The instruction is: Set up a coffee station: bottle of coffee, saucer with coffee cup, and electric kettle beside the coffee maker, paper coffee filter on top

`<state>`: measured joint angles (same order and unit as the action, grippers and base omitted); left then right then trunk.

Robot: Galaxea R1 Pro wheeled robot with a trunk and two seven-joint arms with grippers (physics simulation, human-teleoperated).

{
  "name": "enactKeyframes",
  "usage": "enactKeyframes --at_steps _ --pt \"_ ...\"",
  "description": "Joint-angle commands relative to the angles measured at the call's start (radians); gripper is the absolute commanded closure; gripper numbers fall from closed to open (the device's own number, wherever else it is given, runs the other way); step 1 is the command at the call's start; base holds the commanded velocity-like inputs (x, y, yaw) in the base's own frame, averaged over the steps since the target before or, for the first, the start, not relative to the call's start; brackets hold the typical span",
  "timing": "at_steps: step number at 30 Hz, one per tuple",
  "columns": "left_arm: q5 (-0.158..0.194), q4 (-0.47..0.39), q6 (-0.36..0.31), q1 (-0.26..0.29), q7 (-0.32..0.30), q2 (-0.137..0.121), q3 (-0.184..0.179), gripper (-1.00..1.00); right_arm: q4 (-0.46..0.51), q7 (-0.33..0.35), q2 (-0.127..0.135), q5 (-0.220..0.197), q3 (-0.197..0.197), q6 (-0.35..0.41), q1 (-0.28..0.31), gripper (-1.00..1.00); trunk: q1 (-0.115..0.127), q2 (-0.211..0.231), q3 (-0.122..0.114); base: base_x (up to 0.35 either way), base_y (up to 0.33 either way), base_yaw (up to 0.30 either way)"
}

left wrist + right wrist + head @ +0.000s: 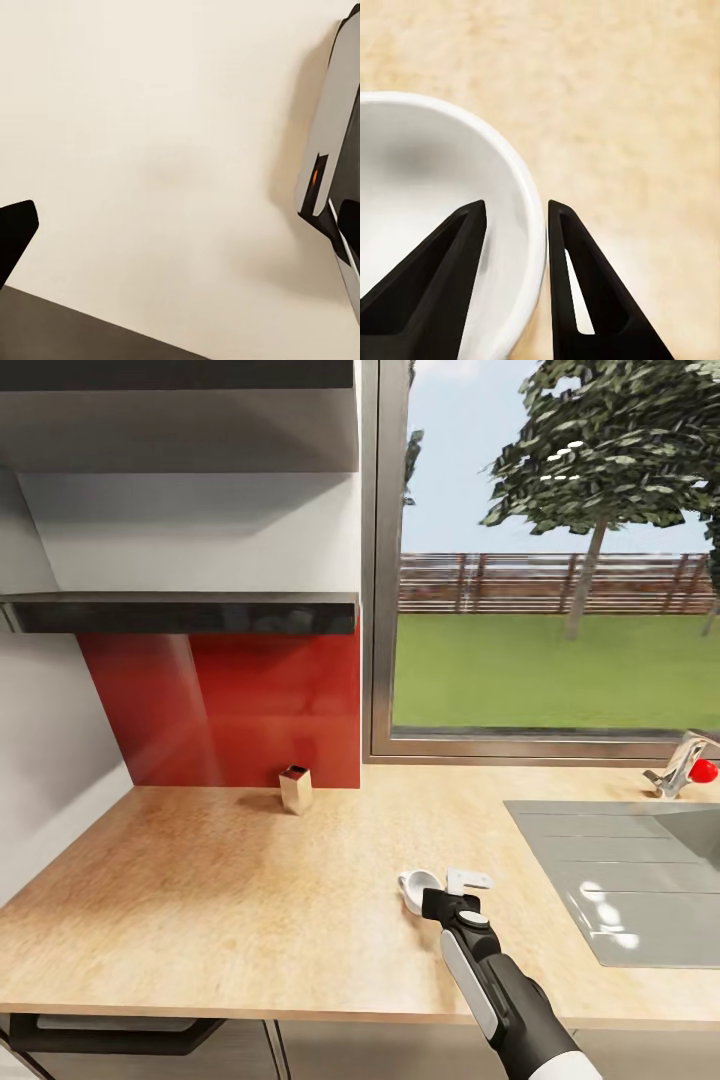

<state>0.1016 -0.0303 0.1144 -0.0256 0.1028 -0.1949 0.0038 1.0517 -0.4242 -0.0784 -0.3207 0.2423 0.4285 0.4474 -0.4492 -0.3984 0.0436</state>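
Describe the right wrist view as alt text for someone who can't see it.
Two black gripper fingers straddle the rim of a white coffee cup, one finger inside the bowl and one outside, seen from just above. Beneath lies the light wood-look kitchen countertop.

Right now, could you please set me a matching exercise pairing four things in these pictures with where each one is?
Things:
1. coffee cup
2. small tan box
3. sink
4. tap with a red knob

Places:
A. by the red backsplash
B. set into the countertop at the head view's right
C. below the window, behind the sink
D. its rim between the right gripper fingers

Pairs: 1-D, 2-A, 3-B, 4-C
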Motion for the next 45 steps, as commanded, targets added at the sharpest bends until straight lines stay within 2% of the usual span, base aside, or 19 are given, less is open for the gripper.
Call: enactKeyframes --at_steps 1,18,22,23,28,30,34,40,45 --pt "0.010 -0.002 0.002 0.000 0.000 0.000 -0.001 -1.00 -0.006 -0.008 0.000 -0.028 0.003 -0.001 0.000 1.00 -0.001 -0.002 0.002 0.000 0.000 0.000" --pt "0.009 -0.002 0.009 0.000 0.000 0.002 -0.001 -1.00 0.008 -0.008 -0.002 -0.029 0.000 0.001 0.000 1.00 -0.001 -0.002 0.002 0.000 0.000 0.000" --pt "0.009 -0.002 0.012 0.000 0.000 0.001 -0.001 -1.00 0.099 -0.008 0.001 -0.027 -0.002 0.002 0.002 1.00 -0.001 -0.002 0.002 0.000 0.000 0.000" --pt "0.009 -0.002 0.013 0.000 0.000 0.001 -0.001 -1.00 0.159 -0.008 0.007 -0.026 -0.004 0.004 0.002 1.00 -0.001 -0.002 0.002 0.000 0.000 0.000" --pt "0.009 -0.002 0.016 0.000 0.001 -0.001 -0.001 -1.00 0.310 -0.008 0.023 -0.025 -0.008 0.006 0.002 1.00 -0.001 -0.002 0.002 0.000 0.000 0.000" --pt "0.009 -0.002 0.018 0.000 0.001 -0.001 -0.001 -1.00 0.374 -0.008 0.054 -0.026 -0.005 0.014 0.002 1.00 -0.001 -0.002 0.002 0.000 0.000 0.000" --pt "0.009 -0.003 0.019 0.000 0.001 0.003 -0.001 -1.00 0.410 -0.008 0.088 -0.027 -0.003 0.021 0.002 1.00 -0.001 -0.002 0.002 0.000 0.000 0.000" --pt "0.008 -0.005 0.021 0.000 -0.008 0.008 -0.002 -1.00 0.415 -0.008 0.095 -0.019 0.003 0.023 0.002 1.00 -0.001 -0.002 0.002 0.000 0.000 0.000" --pt "0.008 -0.005 0.019 0.000 -0.003 0.008 0.001 -1.00 0.417 -0.007 0.094 0.051 0.001 0.022 0.002 1.00 -0.001 -0.002 0.002 0.000 -0.001 0.000"
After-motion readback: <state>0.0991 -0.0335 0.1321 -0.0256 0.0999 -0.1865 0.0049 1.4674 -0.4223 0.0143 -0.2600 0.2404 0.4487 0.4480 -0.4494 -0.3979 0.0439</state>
